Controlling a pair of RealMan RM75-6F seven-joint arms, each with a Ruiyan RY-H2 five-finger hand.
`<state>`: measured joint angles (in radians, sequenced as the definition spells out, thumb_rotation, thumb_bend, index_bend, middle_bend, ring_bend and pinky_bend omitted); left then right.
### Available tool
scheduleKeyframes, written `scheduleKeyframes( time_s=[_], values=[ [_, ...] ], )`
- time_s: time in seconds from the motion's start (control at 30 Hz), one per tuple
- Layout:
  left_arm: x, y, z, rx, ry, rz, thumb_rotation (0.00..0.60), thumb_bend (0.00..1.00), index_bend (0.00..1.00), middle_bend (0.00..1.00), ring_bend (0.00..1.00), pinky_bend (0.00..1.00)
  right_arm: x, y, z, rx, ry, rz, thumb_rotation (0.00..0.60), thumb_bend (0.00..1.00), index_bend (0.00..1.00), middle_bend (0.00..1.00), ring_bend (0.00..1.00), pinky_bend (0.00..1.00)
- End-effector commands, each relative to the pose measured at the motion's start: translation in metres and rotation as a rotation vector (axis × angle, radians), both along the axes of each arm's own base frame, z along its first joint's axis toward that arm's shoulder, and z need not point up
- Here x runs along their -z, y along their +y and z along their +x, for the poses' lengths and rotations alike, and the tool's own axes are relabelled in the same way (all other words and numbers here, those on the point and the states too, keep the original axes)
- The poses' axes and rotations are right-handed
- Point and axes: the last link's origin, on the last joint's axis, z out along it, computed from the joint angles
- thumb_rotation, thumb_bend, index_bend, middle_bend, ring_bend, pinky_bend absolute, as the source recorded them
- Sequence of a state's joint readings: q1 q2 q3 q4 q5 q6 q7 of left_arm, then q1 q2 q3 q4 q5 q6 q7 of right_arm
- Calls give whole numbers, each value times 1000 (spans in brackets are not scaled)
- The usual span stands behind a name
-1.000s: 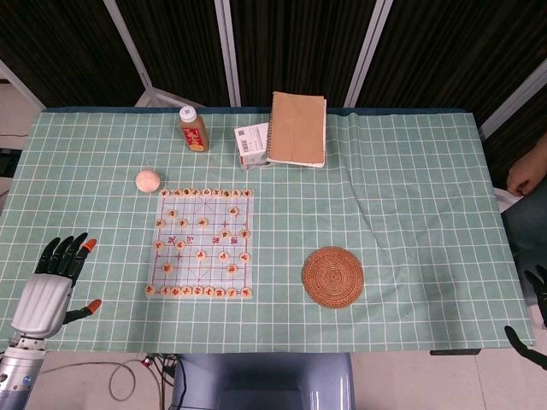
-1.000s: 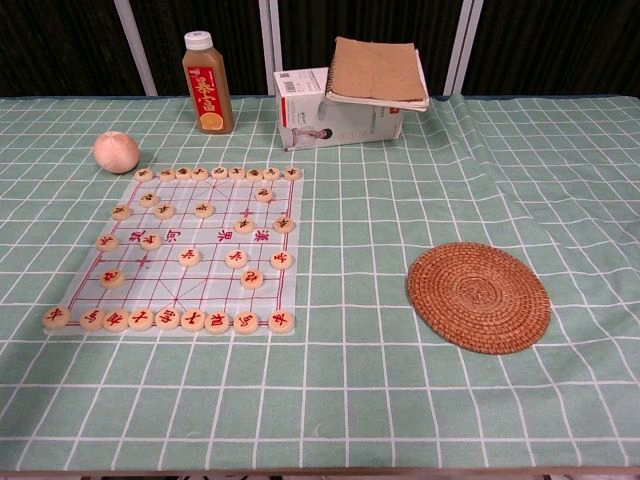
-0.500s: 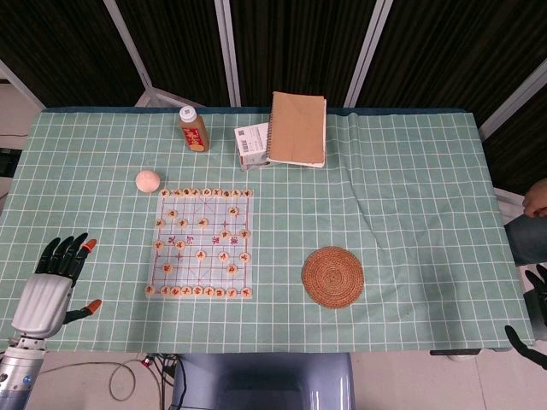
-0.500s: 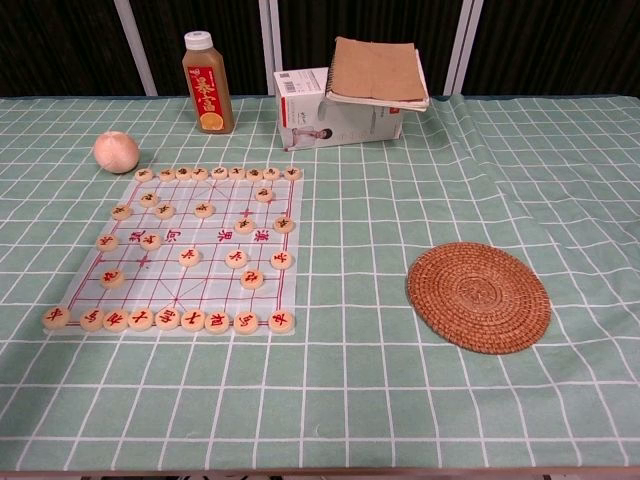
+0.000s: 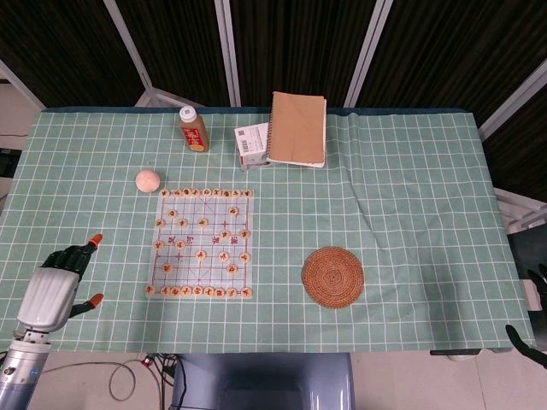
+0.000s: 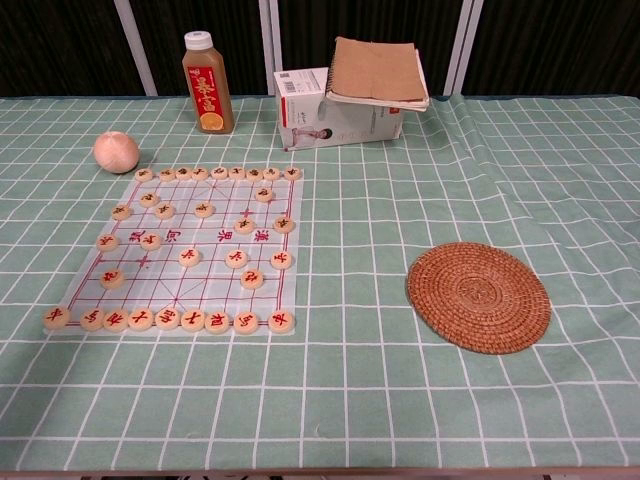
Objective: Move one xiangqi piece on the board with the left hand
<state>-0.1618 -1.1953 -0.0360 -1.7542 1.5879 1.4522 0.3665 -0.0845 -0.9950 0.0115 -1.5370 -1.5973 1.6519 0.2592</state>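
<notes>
The desk [image 5: 402, 171] carries the board [image 5: 201, 243] at centre-left, pieces [image 5: 203, 223] spread across it. At eight o'clock, the left robot hand [image 5: 58, 286] hovers released, fingers pointing toward the board. The right robot hand [image 5: 532, 316] shows at four o'clock; I cannot tell its state.

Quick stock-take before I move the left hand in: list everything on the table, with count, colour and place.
xiangqi board: one, pale with red lines, left-centre of table
xiangqi pieces: many, tan discs, on the board
ball: one, peach, beside the board's far left corner
bottle: one, brown with white cap, far side
box: one, white, far centre
notebook: one, brown cover, lying on the box
woven coaster: one, brown, right of the board
tablecloth: one, green checked
left hand: grey, black fingers, near left corner, holding nothing
right hand: black, only partly visible at right edge
</notes>
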Motion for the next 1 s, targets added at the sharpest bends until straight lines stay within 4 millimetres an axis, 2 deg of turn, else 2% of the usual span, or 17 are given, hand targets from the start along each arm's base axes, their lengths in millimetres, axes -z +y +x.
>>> scheduleKeyframes(
  time_s=[0.03,0.13,0.27,0.43,0.6,1.0],
  values=[
    [12,16,13,8,6,-43,600,86,162,798,735,775,0,0,0,2,-5,2,600,353,0,0,0,0],
    [23,31,24,-6,20,-85,600,94,214,907,834,856,0,0,0,5,-10,4,600,352,0,0,0,0],
    [39,52,39,-36,20,-149,600,111,301,992,919,927,0,-1,-1,8,-16,7,600,353,0,0,0,0],
    [57,79,55,-68,52,-209,600,125,371,1000,966,964,-1,-2,-2,16,-29,10,600,354,0,0,0,0],
    [77,99,69,-92,98,-251,600,154,386,1000,979,972,-1,-2,-2,19,-40,13,600,353,0,0,0,0],
    [119,127,80,-159,186,-277,600,179,417,1000,983,973,-2,-4,-2,26,-66,18,600,353,0,0,0,0]
  ],
)
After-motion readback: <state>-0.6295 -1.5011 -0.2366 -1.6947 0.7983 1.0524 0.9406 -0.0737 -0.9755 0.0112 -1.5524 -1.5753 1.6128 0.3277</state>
